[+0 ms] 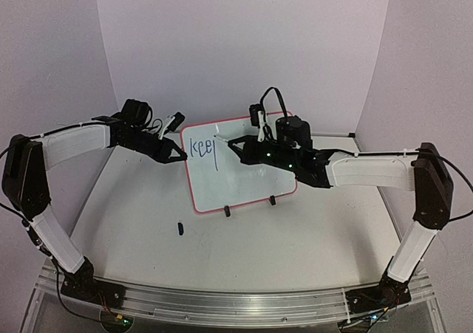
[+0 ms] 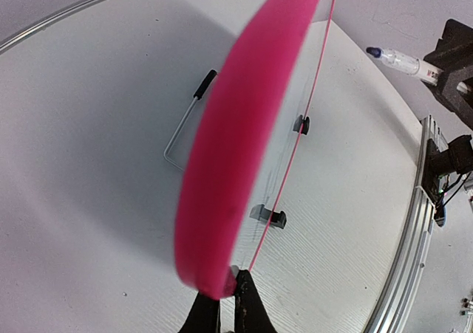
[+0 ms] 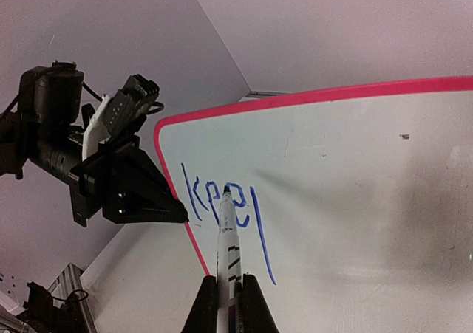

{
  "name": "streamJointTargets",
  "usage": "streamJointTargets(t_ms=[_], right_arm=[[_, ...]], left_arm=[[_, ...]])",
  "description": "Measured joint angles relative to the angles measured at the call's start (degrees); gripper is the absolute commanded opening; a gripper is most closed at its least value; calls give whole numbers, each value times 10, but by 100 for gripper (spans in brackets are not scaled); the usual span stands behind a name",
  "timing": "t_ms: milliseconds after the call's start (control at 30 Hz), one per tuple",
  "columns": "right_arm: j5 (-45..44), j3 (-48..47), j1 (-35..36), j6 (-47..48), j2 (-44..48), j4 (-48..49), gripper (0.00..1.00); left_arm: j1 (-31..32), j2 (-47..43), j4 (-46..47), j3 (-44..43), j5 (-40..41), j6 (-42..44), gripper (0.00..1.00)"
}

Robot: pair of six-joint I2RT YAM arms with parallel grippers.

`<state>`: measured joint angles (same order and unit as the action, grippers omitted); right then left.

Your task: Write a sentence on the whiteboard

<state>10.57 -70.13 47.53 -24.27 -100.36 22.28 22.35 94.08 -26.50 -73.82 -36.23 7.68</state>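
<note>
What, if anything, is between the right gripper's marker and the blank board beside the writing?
Nothing visible. The right gripper holds the marker tip at the whiteboard by the blue letters; bare board lies to their right. The left gripper clamps the left edge, out of the way.

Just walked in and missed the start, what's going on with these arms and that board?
The left tool grips the whiteboard by its left edge, steadying it as it stands. The right tool holds a marker, tip at the board, writing the sentence in blue; so far it reads "kee" plus one long downstroke.
</note>
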Motion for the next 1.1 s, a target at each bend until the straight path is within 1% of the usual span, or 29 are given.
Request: streamJointTargets(t_ms=[200,367,800,1100], right_arm=[[-9,-25,0,10,-28,-5,0],[-16,-26,0,12,-38,-10,0],[-44,-27,2,13,-39,-14,0],[-58,-10,3,15,-29,-13,0]], left_arm=[[0,0,0,0,0,0,0],[0,0,0,0,0,0,0],[0,0,0,0,4,-1,0],[1,0,0,0,4,-1,0]])
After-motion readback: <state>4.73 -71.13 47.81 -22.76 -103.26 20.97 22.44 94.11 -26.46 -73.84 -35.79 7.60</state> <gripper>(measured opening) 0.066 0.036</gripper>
